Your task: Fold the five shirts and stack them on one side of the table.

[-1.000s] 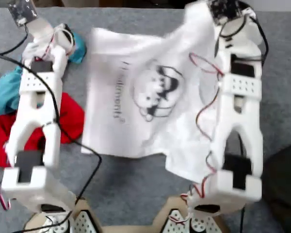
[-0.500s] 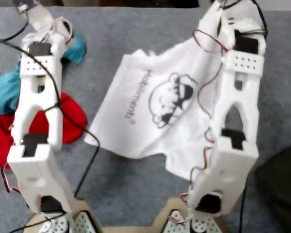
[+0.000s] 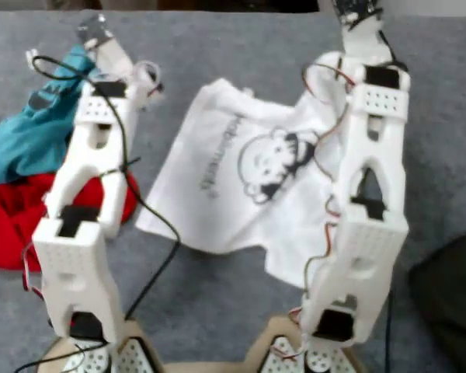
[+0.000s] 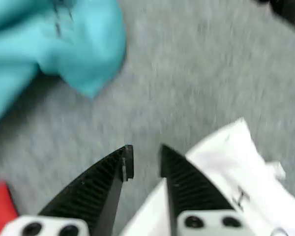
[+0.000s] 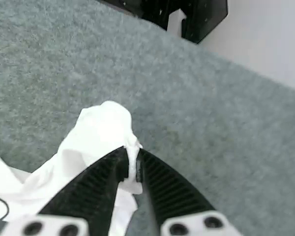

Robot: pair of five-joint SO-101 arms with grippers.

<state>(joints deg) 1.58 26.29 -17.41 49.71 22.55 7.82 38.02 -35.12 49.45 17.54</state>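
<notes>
White shirt [image 3: 248,194] lies mostly spread on the grey table [image 3: 217,326], print up, between the two arms, with its near hem rumpled. Right gripper [image 5: 132,164] is clamped on a bunched bit of the shirt's far edge, and cloth pokes up past the tips. Left gripper [image 4: 145,160] is in the air just short of the shirt's other far corner, jaws a narrow gap apart with nothing between them. One finger is over the shirt edge, not touching it. Teal shirt [image 3: 31,136] and red shirt [image 3: 15,210] are heaped at the left, the red one under the left arm and close to the white shirt. My read on handling: thin jersey, light and limp with no stiffness, so it sags and bunches from a single pinch and drags on this table cover rather than sliding. Best to take it at two far corners or shoulder seams together, pinching a fold, not a single layer. High view gives the outline, wrinkles and the pile positions. Right wrist view gives the pinch itself, with fabric really between the fingers. Left wrist view gives the bare table between those tips and where the corner ends.
</notes>
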